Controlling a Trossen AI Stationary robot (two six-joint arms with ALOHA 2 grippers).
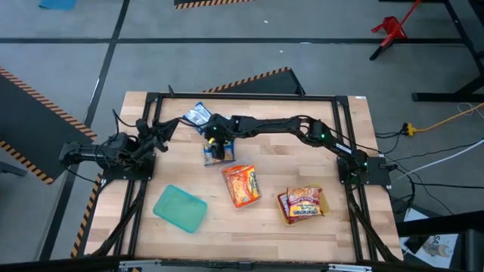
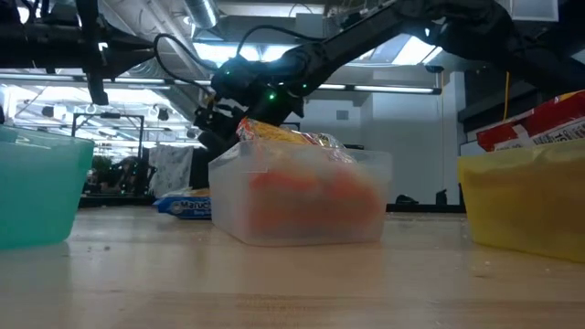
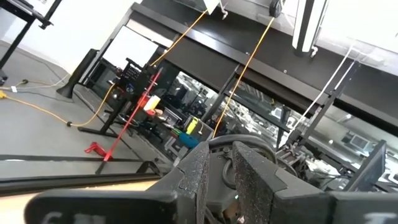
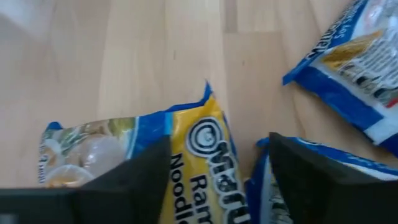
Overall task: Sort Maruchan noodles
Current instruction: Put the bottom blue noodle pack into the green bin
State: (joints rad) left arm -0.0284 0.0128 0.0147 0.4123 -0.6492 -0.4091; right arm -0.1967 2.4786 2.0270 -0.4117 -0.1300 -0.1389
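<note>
My right gripper (image 1: 218, 146) is open and hovers above two blue-white noodle packets (image 1: 216, 153) that lie flat near the table's middle. In the right wrist view its fingers stand to either side of the blue-and-yellow packet (image 4: 199, 155) and touch nothing. A third blue packet (image 1: 198, 114) lies toward the far edge. Orange packets (image 1: 241, 184) sit in the clear tray (image 2: 302, 196), and red packets (image 1: 302, 204) sit in the yellow tray (image 2: 521, 201). My left gripper (image 1: 162, 128) waits nearly shut at the table's left, pointing up into the room.
An empty teal tray (image 1: 180, 208) rests near the table's near-left corner. The three trays line the near half of the table. Bare wood (image 1: 302, 162) lies between the packets and the right arm's base. A black frame (image 1: 249, 97) borders the table top.
</note>
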